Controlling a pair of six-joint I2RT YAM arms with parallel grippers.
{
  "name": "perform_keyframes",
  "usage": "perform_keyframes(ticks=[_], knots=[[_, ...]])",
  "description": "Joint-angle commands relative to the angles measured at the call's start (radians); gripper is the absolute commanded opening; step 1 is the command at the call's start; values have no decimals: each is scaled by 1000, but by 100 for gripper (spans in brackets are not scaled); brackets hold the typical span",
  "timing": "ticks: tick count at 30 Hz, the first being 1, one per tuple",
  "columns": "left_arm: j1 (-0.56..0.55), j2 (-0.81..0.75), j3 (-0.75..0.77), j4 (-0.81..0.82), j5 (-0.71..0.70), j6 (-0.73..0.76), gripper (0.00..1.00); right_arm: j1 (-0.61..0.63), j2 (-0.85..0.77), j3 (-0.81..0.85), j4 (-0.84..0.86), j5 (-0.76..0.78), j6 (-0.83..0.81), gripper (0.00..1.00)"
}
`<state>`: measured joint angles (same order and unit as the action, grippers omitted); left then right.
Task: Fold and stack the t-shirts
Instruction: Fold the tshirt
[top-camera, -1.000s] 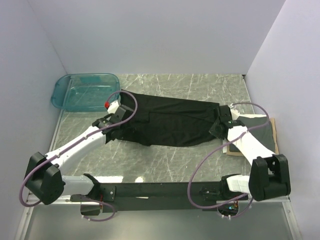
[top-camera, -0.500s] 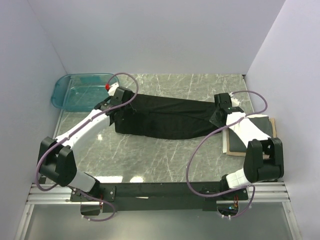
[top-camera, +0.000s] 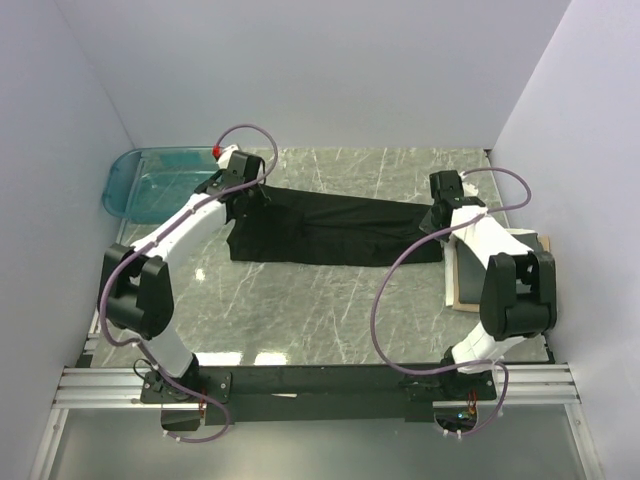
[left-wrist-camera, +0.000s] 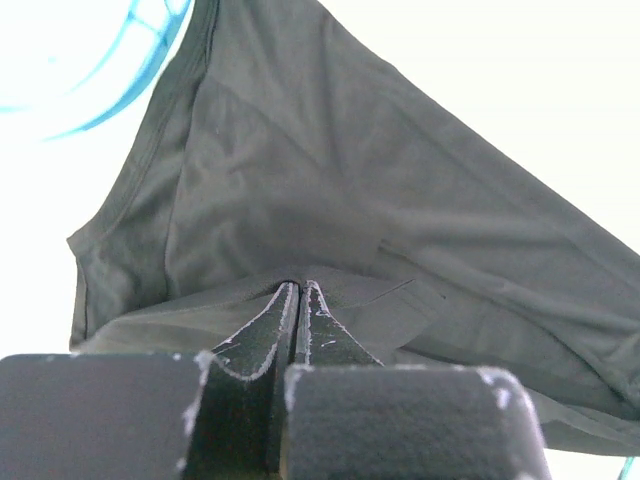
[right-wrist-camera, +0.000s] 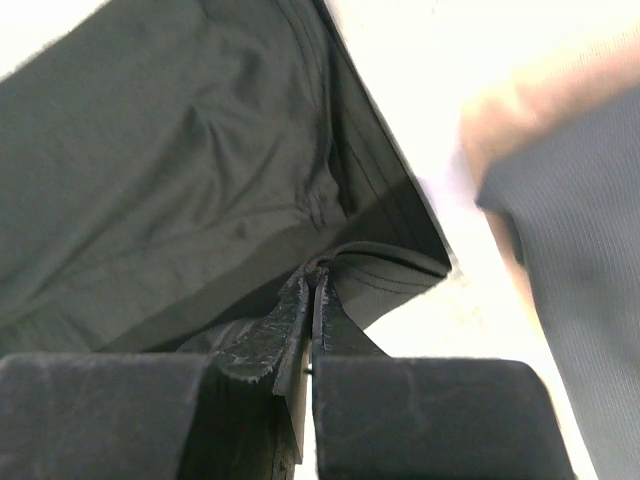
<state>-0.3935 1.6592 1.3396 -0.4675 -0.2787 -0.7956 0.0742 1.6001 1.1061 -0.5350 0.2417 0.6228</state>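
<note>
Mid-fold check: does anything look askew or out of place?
Nothing stands out. The left end effector and right end effector are each shut on an edge of the black t-shirt; the grey t-shirt lies on the board.

— What is carried by the table (top-camera: 330, 320)?
— A grey marbled top is seen. A clear teal tub (top-camera: 165, 195) is set at its far left corner, and a tan board (top-camera: 457, 288) is laid along the right edge.
— And between them?
— A black t-shirt (top-camera: 330, 232) is stretched across the far half, from near the tub to just beside the board, with its near edge laid on the marble.
</note>
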Motion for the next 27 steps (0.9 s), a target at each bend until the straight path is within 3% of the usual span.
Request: perform_keyframes(ticks=[1,18,20,22,26,27], knots=[[18,31,72,38,21,47,1,-13,26,67,7,16,-17,0],[50,269,295,18,-7,131,1,-45,164,158,35,-10,-29,0],[50,307,334,18,-37,131,3,-54,195,176,33,-18,-28,4],[53,372,372,26,-43,137,12,-62,221,188,43,-37,-15,8],[53,458,513,-40,-44,128,40,-70,244,230,32,-36,-11,43],[53,458,529,-40,-36,130,52,-70,241,241,27,-32,-14,45]])
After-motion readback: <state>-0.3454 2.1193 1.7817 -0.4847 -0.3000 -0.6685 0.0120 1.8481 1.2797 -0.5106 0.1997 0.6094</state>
